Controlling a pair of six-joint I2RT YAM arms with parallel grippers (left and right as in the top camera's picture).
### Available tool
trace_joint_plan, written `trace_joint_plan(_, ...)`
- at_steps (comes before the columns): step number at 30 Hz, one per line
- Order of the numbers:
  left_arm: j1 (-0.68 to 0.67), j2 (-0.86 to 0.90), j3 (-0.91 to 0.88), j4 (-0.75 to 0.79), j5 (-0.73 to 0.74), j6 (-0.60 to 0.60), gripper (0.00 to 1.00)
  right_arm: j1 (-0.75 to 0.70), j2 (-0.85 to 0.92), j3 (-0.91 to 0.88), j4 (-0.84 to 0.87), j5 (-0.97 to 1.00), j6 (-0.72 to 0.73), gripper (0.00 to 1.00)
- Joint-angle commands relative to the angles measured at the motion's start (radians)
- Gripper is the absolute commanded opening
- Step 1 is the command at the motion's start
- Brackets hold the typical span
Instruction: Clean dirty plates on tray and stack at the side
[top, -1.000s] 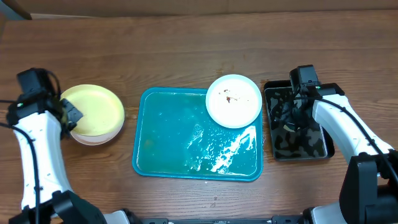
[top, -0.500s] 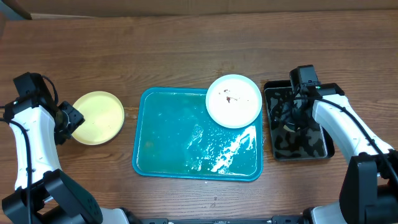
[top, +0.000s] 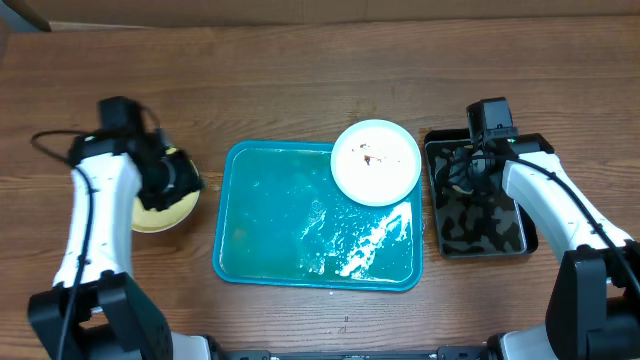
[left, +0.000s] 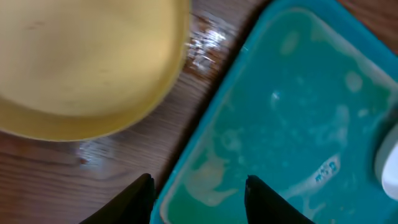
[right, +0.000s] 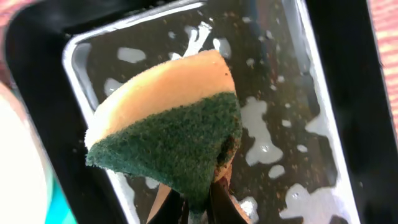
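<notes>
Overhead: a smeared white plate (top: 375, 161) sits at the far right corner of the teal tray (top: 280, 220), with the yellow plate (top: 165, 212) off to its left. Left wrist: the left gripper (left: 199, 186) is spread and empty above the tray rim. Right wrist: the right gripper (right: 198, 200) pinches a sponge (right: 174, 130) over the black tub (right: 280, 124); scrubbing looks next.

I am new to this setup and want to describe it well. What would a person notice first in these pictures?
The teal tray, wet with pale streaks, fills the middle of the table, and a white plate with brown smears sits on its far right corner. The right gripper pinches a yellow-and-green sponge over the black tub at the right. A yellow plate lies left of the tray.
</notes>
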Motion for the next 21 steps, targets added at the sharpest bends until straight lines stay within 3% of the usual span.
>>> trace_joint_plan(1, -0.076, 0.001, 0.017, -0.001, 0.023, 0.07, 0.49, -0.002, -0.003, -0.02, 0.007, -0.064, -0.029, 0.05)
trace_joint_plan(5, -0.142, 0.001, 0.017, 0.006, -0.027, 0.069, 0.48, -0.002, 0.034, -0.053, 0.005, -0.171, -0.023, 0.12)
trace_joint_plan(11, -0.175, 0.001, 0.017, 0.01, -0.037, 0.069, 0.48, -0.002, 0.124, -0.089, 0.003, -0.369, -0.002, 0.12)
trace_joint_plan(14, -0.175, 0.001, 0.017, 0.004, -0.038, 0.069, 0.48, -0.005, 0.151, -0.115, 0.013, -0.362, 0.112, 0.04)
trace_joint_plan(18, -0.175, 0.001, 0.017, -0.001, -0.038, 0.069, 0.47, -0.032, 0.156, -0.126, -0.035, -0.127, 0.397, 0.04)
trace_joint_plan(21, -0.175, 0.001, 0.017, -0.008, -0.039, 0.07, 0.47, -0.065, 0.156, -0.126, -0.055, -0.12, 0.507, 0.04)
